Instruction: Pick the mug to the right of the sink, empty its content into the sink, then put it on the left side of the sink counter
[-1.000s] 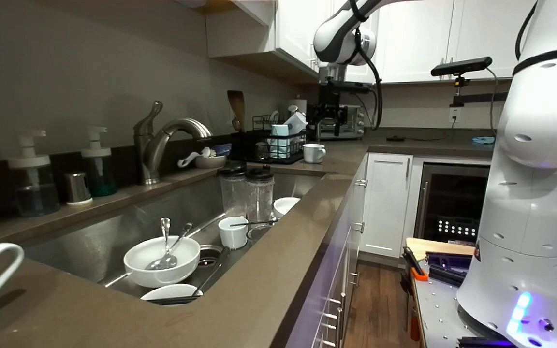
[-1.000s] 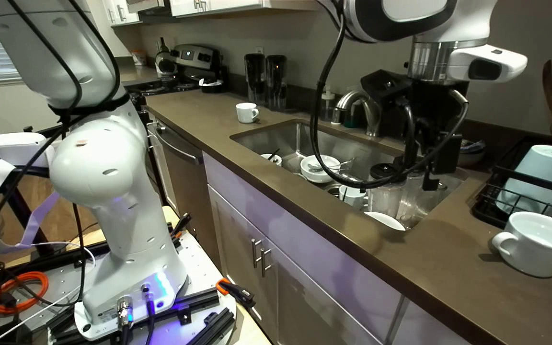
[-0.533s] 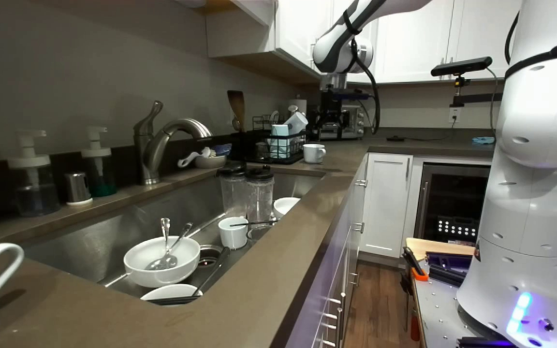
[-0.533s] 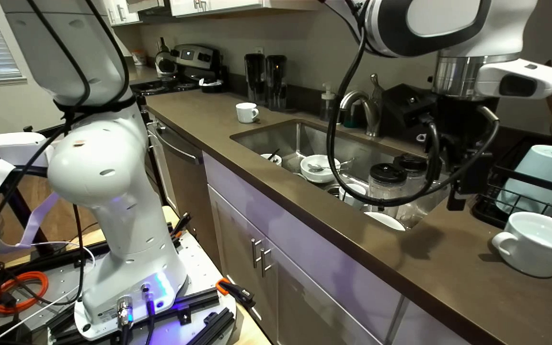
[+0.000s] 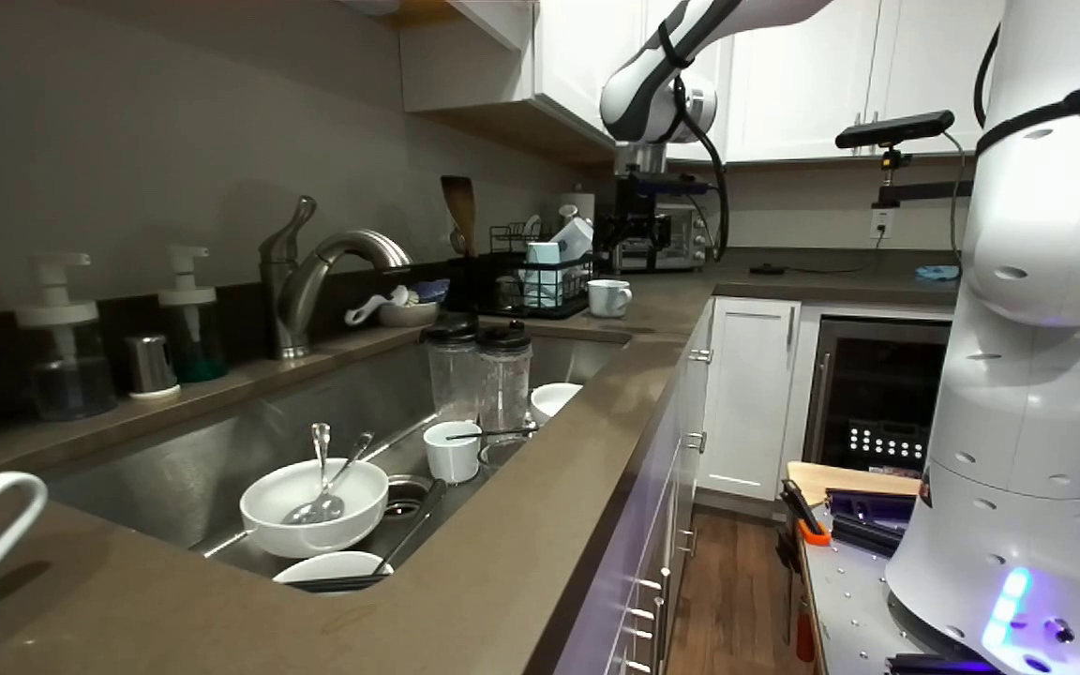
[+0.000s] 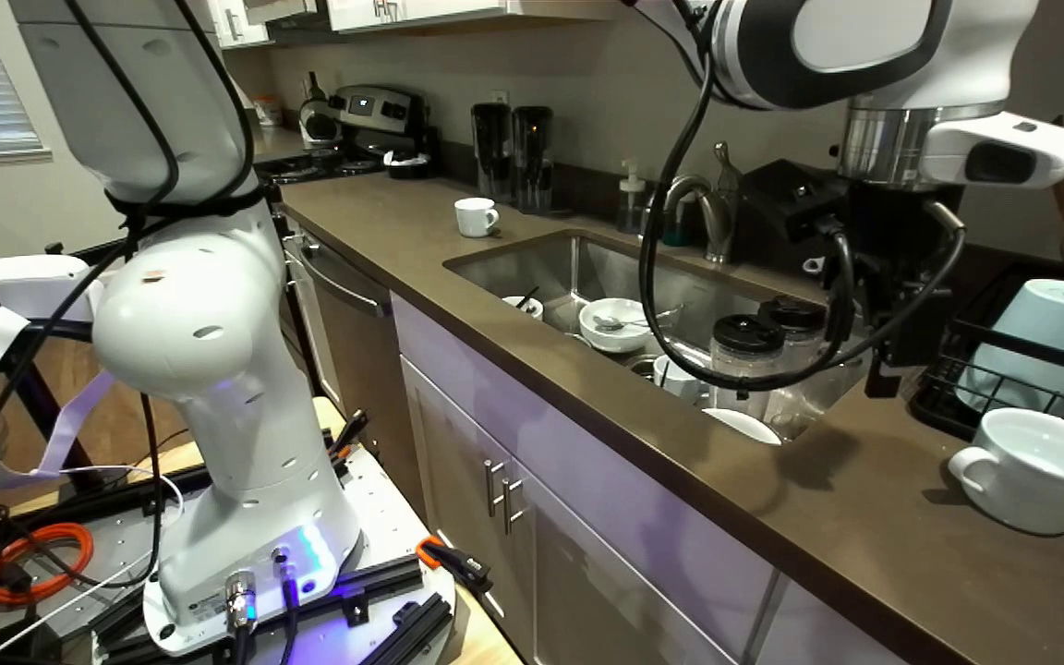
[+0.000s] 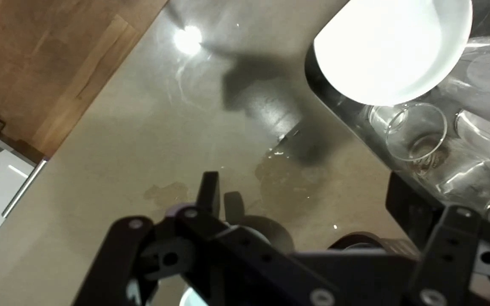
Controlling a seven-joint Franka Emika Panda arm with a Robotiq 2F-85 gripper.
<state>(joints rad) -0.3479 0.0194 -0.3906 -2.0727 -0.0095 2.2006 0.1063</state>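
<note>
White glazed ceramic is shown by the loop-handled mug (image 6: 1040, 487), found upright at the lower right of an exterior view, on the dark brown-grey stone countertop (image 6: 1003, 600), just beside the black wire dish rack (image 6: 943, 423). The black two-fingered gripper (image 7: 308, 199) is seen in the wrist view with its fingers spread wide and nothing clasped between them; the mug is untouched. A stiff, breakable, fairly heavy body is to be expected, heavier if filled; how full it is cannot be told. Since the glaze will probably be slippery, more so if wet, the wall is best pinched near the rim, one finger inside, on a side clear of the rack. The handle (image 6: 972, 453), turned toward the left of the frame, seems poorer: by it the mug might be swung during pouring into the rectangular stainless-steel sink (image 6: 601, 268).
</note>
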